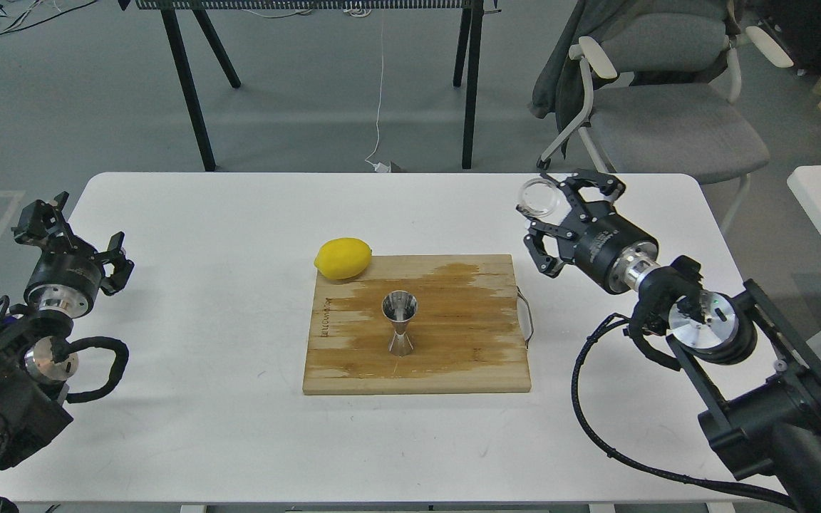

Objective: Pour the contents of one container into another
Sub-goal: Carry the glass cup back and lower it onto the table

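The small clear cup (540, 198) is held upright above the white table (225, 427) at the far right, off the wooden board (453, 356). My right gripper (551, 222) holds the cup between its fingers. The steel hourglass jigger (400, 323) stands upright in the middle of the board, well left of that gripper. My left gripper (74, 231) hovers open and empty at the table's left edge.
A yellow lemon (343, 258) lies at the board's far left corner. The board has wet dark streaks and a wire handle (527, 317) on its right side. A grey chair (667, 107) stands behind the table.
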Available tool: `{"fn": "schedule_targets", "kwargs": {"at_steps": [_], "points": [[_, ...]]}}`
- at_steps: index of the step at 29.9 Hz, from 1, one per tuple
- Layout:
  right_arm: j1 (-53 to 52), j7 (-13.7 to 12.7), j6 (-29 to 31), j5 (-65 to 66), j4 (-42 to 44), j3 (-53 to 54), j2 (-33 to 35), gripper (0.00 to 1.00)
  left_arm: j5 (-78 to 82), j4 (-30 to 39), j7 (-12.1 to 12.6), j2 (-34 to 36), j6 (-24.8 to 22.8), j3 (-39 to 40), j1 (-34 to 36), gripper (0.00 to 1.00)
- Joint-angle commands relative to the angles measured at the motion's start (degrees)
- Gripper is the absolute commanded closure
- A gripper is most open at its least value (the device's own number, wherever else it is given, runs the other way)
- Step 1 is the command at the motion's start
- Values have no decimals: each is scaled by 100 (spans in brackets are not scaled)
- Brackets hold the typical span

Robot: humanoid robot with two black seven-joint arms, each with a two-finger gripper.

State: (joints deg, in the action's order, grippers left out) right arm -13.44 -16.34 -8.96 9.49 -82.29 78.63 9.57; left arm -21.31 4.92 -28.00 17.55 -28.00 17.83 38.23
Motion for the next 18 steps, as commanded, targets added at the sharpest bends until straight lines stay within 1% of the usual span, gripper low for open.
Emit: {"fn": "schedule_targets", "kwargs": {"at_steps": [1,5,10,13,18], "points": [[490,-10,-114,-711,-67,819,-8,75,4,0,0,12,0,1,0,0],[807,-18,-185,-1255,-59,1181,1,75,4,0,0,-5,0,1,9,0],[1167,-18,-422,-1968,-59,1418,1,75,4,0,0,12,0,1,9,0],[1282,-18,-545,-2144,2,1559,1,75,4,0,0,30,0,-8,0,0],[1282,8,-966,-2338,274,1603,-17,75,4,0,0,30,0,1,-8,0]]}}
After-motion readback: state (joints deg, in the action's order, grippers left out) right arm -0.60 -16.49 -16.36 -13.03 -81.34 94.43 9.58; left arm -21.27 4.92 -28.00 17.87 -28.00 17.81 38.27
